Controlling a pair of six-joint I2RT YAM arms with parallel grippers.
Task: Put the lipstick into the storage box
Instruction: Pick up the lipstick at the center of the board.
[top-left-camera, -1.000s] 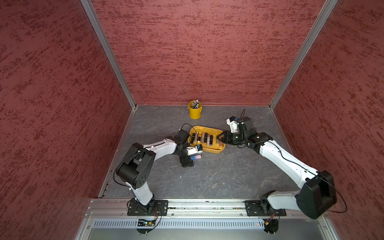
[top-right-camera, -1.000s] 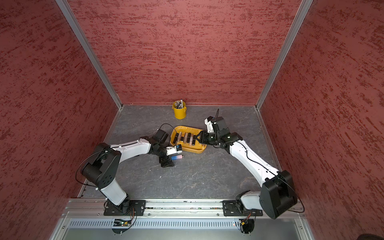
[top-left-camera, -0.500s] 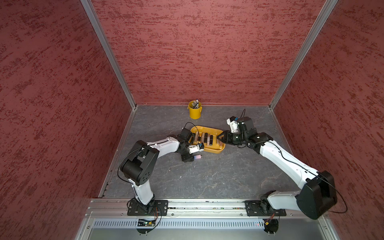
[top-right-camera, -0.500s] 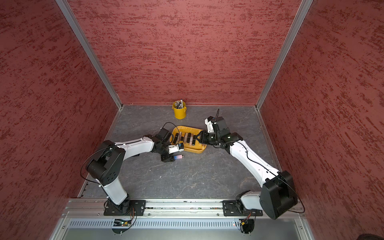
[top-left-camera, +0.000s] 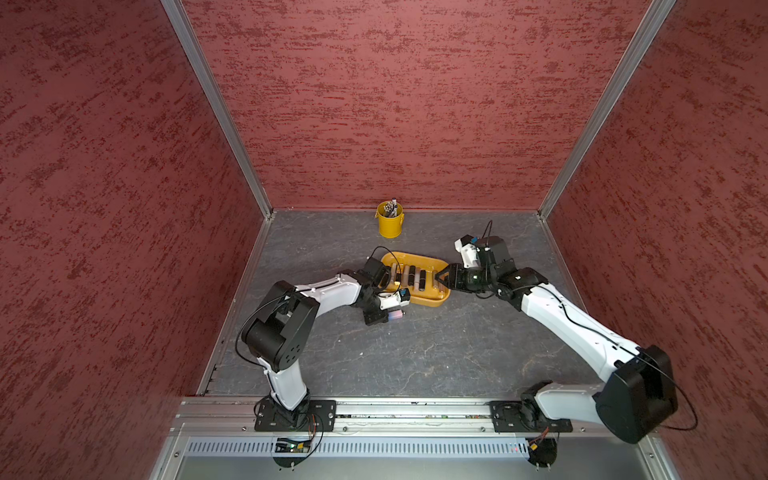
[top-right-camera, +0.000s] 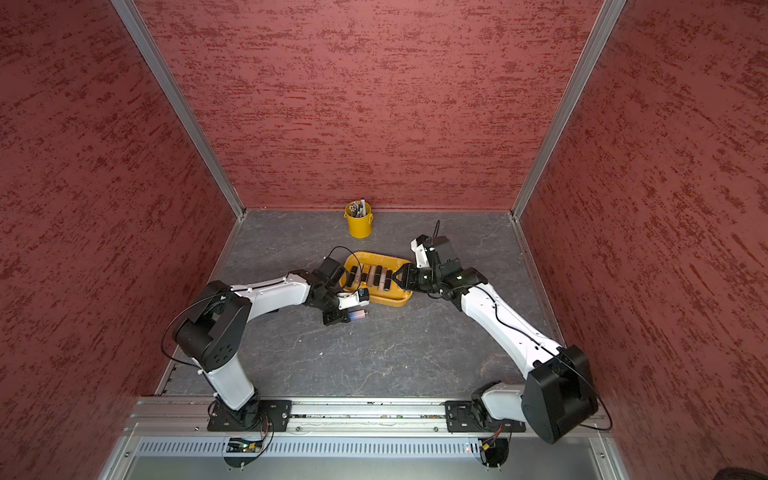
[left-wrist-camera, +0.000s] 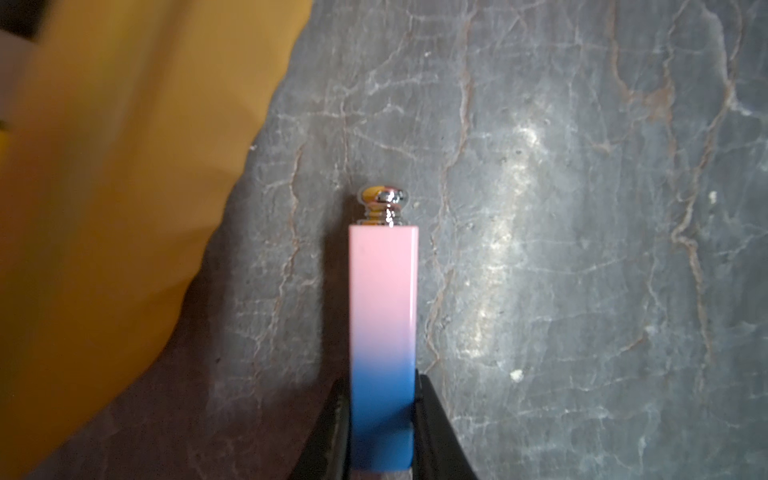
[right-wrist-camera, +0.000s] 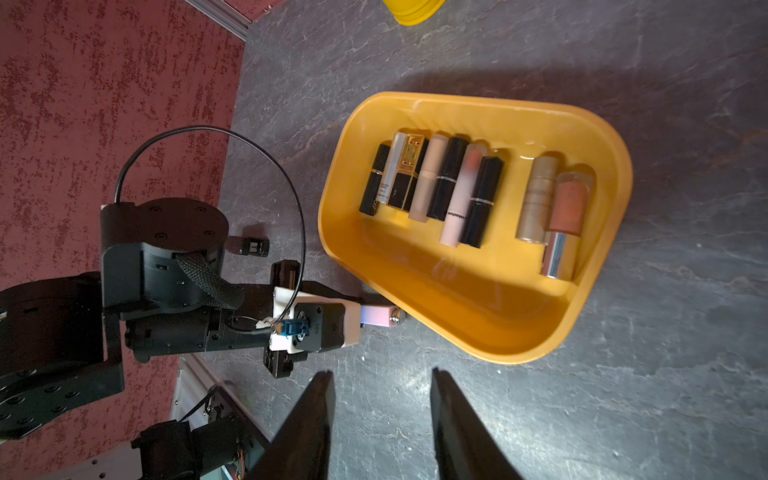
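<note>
The lipstick (left-wrist-camera: 382, 316) is a square stick fading from pink to blue, with a chrome knob. It lies low over the grey floor, just in front of the storage box (top-left-camera: 440, 301), a shallow yellow-orange tray. My left gripper (left-wrist-camera: 382, 415) is shut on its blue end. In both top views the lipstick (top-left-camera: 395, 316) (top-right-camera: 358, 316) pokes out under the left wrist. In the right wrist view its knob (right-wrist-camera: 397, 316) nearly touches the box wall (right-wrist-camera: 519, 353). My right gripper (right-wrist-camera: 380, 378) is open and empty, hovering at the box's right end (top-right-camera: 395, 276).
Several lipsticks (right-wrist-camera: 453, 187) lie side by side in the storage box. A small yellow bucket (top-left-camera: 390, 224) holding pens stands by the back wall. Red walls close in three sides of the grey floor.
My left gripper has closed from wide open onto the lipstick's blue end. The right arm has not moved.
</note>
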